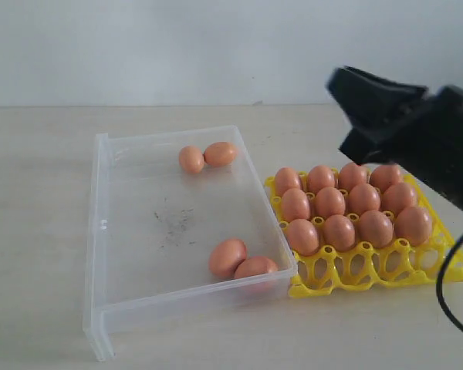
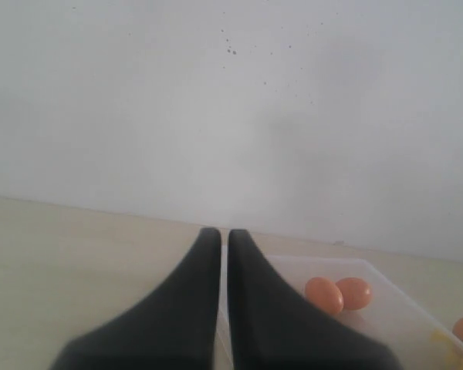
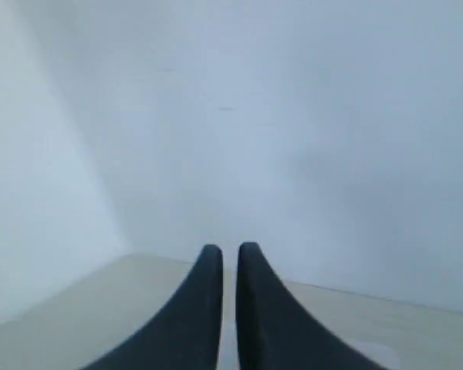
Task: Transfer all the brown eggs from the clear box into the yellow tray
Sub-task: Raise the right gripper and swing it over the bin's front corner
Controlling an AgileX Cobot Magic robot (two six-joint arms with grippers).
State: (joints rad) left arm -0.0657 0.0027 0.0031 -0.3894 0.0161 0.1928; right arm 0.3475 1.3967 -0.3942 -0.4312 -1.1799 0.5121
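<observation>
Pale wall behind, beige counter (image 1: pixel 38 154) below. Twelve brown eggs (image 1: pixel 339 231) fill the three far rows of the yellow tray (image 1: pixel 370 271) on the right, and its near row of four cups is empty. Four lie in the clear box (image 1: pixel 100 231) on the left: a far pair (image 1: pixel 191 159), touching, and a near pair (image 1: pixel 228 257) in the right corner. All look smooth, orange-brown and unbroken. The left gripper (image 2: pixel 218 231) and the right gripper (image 3: pixel 229 248), which is raised over the tray, are both pinched nearly together and empty.

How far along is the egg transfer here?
Done: twelve brown eggs fill three rows of the yellow tray; its last row is empty. In hand: nothing; the right hand and left hand are shut, empty. Left: four eggs in the clear box.
</observation>
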